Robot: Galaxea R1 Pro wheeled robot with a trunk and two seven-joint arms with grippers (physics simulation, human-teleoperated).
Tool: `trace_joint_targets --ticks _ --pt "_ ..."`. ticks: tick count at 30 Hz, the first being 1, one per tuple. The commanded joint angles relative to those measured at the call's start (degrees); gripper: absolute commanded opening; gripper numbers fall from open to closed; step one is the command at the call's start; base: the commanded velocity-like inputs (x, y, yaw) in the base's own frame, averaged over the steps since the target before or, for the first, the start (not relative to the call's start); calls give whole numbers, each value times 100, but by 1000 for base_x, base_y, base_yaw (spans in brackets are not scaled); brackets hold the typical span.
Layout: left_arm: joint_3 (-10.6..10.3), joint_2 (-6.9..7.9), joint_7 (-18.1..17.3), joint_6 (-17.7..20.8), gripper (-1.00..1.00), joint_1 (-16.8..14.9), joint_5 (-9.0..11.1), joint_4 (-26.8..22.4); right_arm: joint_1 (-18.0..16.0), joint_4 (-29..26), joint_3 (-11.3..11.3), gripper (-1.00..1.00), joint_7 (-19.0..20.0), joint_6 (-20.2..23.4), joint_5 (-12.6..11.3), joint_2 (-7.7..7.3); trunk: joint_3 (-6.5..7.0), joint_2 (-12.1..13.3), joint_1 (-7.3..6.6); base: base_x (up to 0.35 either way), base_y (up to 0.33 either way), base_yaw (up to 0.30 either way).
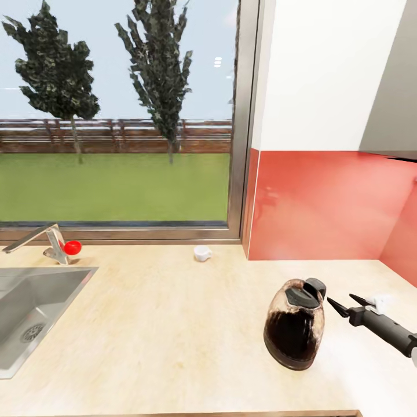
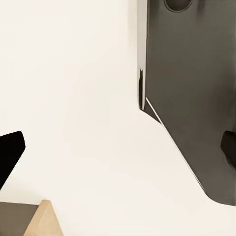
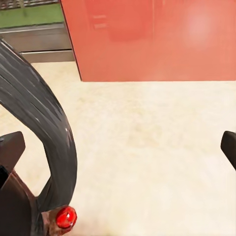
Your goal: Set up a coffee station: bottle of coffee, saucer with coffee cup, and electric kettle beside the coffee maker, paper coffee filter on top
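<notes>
Electric kettle: upright on the kitchen countertop surface, toward its right end, near the red backsplash; dark handle and small red switch close up in the right wrist view.
Right end effector: released, fingers spread, just beside the kettle's handle side, grasping nothing.
Coffee cup: on its side, possibly; far back by the window frame, well apart from the kettle.
Sink with faucet: left end of surface.
Left end effector: released, dark fingertips apart before a pale panel.
</notes>
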Motion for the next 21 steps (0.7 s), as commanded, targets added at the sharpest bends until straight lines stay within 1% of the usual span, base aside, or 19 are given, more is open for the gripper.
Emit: trace_joint_targets --ticks 1,21 --pt "-49 1 19 38 100 1 58 -16 -4 3 -5 100 28 39 -52 3 -7 -7 3 113 0 0" --pt "-54 -31 19 38 100 1 59 -12 -4 11 31 100 38 48 -52 45 -7 -7 3 9 0 0"
